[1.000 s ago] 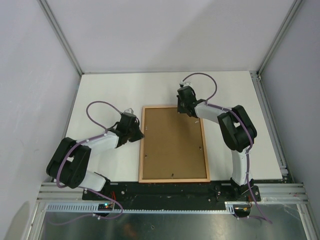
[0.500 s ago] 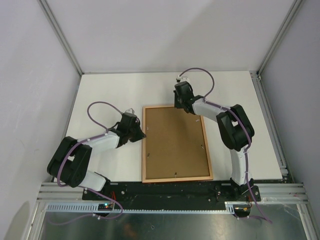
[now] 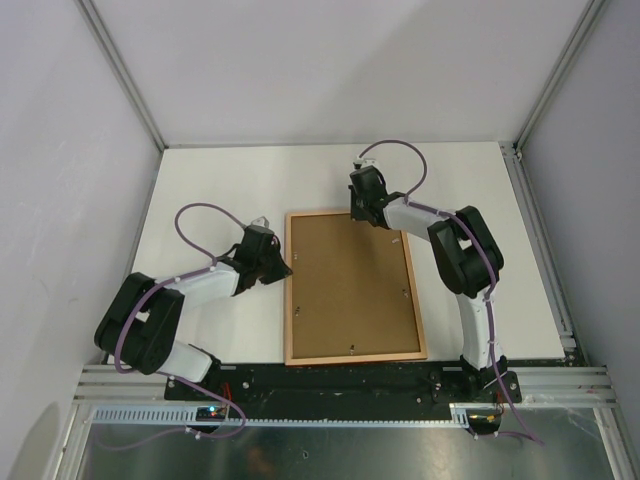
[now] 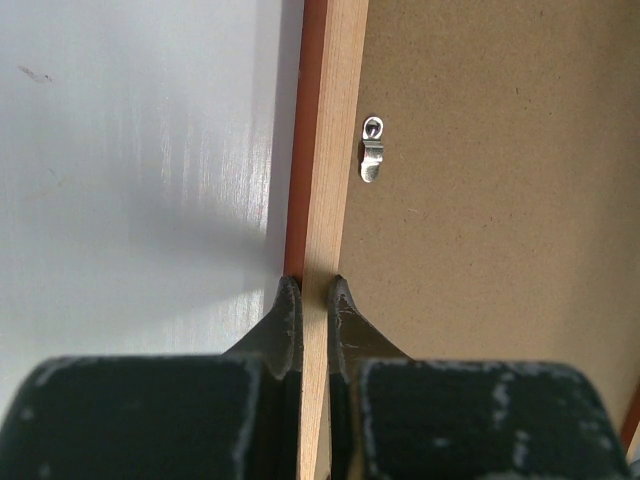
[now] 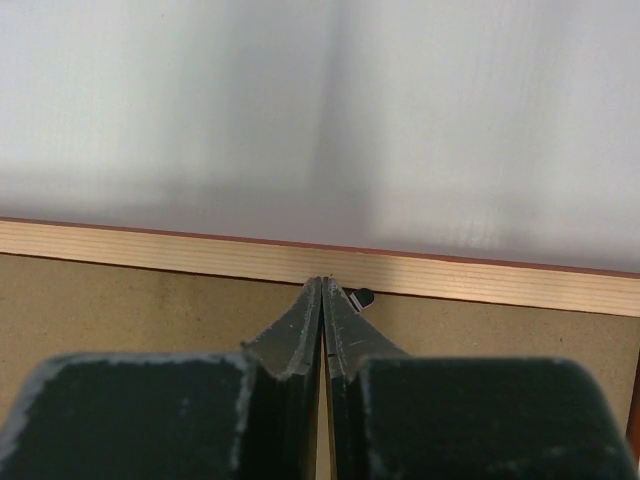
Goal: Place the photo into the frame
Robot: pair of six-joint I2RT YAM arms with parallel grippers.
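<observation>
In the top view the frame [image 3: 350,359] lies back up on the bench [image 3: 220,180]. Its long axis runs away from the arm bases, and the brown backing board [image 3: 350,290] fills it. The left gripper [image 3: 280,268] sits at the frame's left long rail, with the board on its right. The right gripper [image 3: 362,212] sits at the far short rail, with the board on its near side. The photo shows in no view, so I cannot tell whether it is under the board. From the left wrist, the gripper's jaws are drawn almost together over the pale rail. A silver turn clip [image 4: 372,160] lies ahead and a little to the right, apart from the tips. From the right wrist, the jaws are pressed together, pinching nothing. Their tips meet the rail's inner edge, with a small dark tab [image 5: 358,297] just to their right. Working that tab probably falls to the right arm, the nearer one.
</observation>
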